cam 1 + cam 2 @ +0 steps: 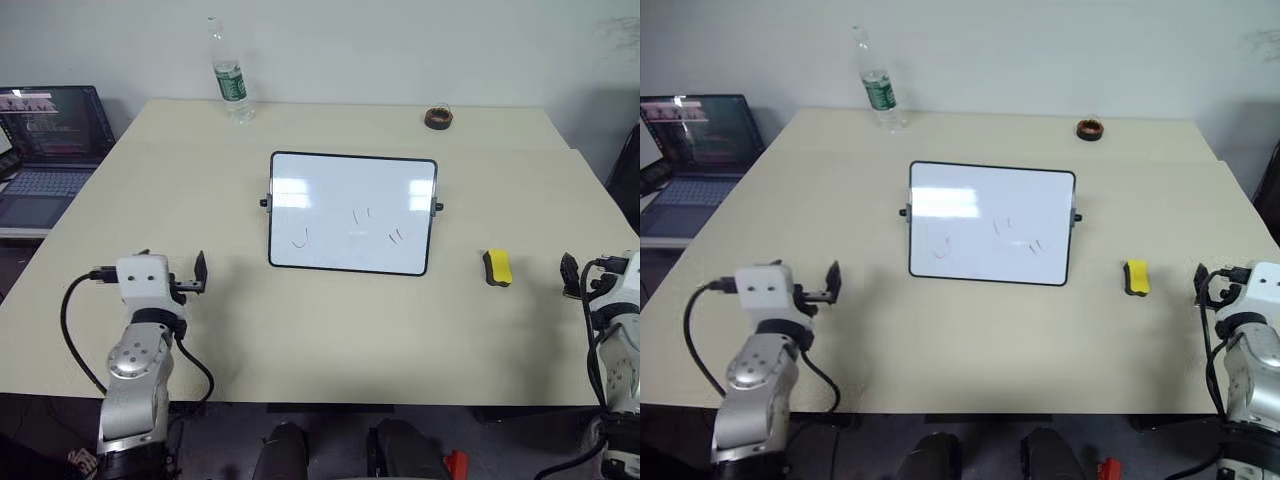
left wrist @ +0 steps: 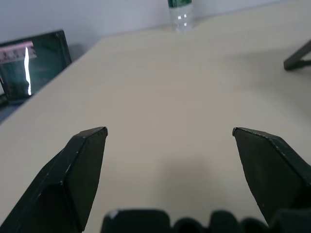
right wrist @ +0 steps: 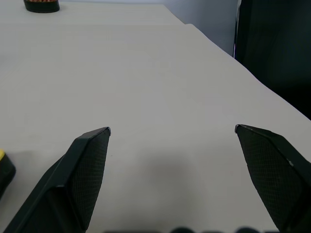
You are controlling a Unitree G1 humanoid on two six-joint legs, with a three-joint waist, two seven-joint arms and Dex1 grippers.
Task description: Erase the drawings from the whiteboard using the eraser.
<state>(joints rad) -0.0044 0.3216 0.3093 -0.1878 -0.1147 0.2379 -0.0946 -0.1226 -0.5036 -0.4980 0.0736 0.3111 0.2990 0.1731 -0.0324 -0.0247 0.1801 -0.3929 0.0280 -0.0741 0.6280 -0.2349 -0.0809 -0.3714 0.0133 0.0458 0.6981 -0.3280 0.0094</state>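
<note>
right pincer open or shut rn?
Open. In the right wrist view the right pincer has its two black fingers spread wide with bare table between them; nothing held.

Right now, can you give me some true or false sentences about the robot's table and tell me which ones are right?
1. The eraser lies on the whiteboard. False: it lies on the table, to the board's right.
2. The drawings are on the board. True.
3. The right gripper holds the eraser. False: it is open and empty.
4. The left gripper is open. True.
5. A bottle stands at the table's far edge. True.
</note>
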